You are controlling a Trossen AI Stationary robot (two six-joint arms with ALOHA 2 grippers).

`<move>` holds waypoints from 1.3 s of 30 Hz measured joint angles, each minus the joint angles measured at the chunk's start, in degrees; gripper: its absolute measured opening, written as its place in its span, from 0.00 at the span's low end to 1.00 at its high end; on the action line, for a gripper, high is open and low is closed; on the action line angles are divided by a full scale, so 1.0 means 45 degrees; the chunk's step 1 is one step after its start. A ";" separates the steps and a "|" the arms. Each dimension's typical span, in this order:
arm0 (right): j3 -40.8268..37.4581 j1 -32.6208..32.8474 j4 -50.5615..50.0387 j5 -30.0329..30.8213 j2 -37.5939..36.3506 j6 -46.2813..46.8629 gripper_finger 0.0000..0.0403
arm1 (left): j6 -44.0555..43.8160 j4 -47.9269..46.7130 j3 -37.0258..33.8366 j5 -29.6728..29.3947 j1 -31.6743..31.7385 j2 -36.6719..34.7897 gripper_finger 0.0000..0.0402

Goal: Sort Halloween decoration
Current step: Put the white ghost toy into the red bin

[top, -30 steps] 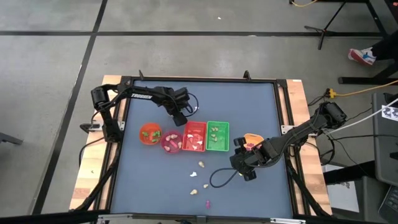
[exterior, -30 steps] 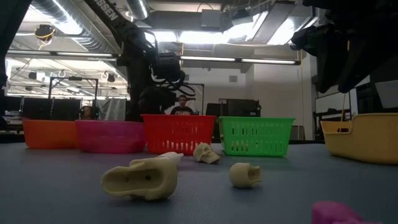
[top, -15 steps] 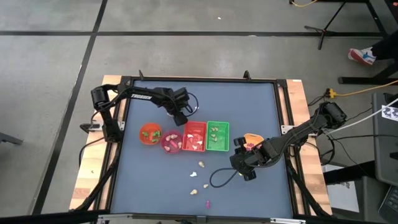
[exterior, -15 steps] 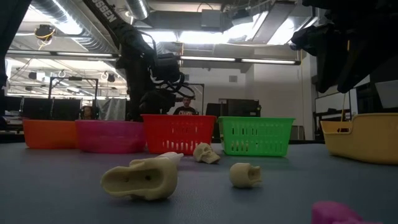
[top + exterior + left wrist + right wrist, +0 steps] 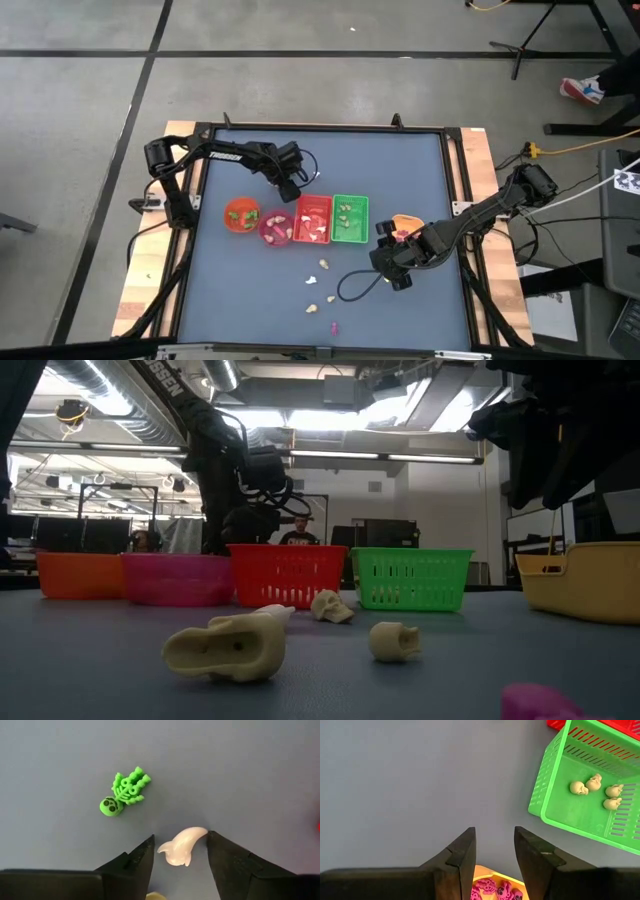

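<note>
A white ghost trinket (image 5: 181,851) lies on the table mat at the lower centre of the left wrist view, between the parted fingers of the left gripper (image 5: 180,852), its long axis slanting across the gap. A green skeleton (image 5: 124,794) lies upper left. The right gripper (image 5: 494,852) waits open.

Overhead looking down, low view level across table (image 5: 250,290) (shared), wrist cameras close above.
</note>
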 joint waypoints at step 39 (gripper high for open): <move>0.0000 -0.0001 -0.0003 -0.0005 0.0000 0.0000 0.33 | 0.0010 0.0006 -0.0024 0.0073 -0.0005 0.0043 0.07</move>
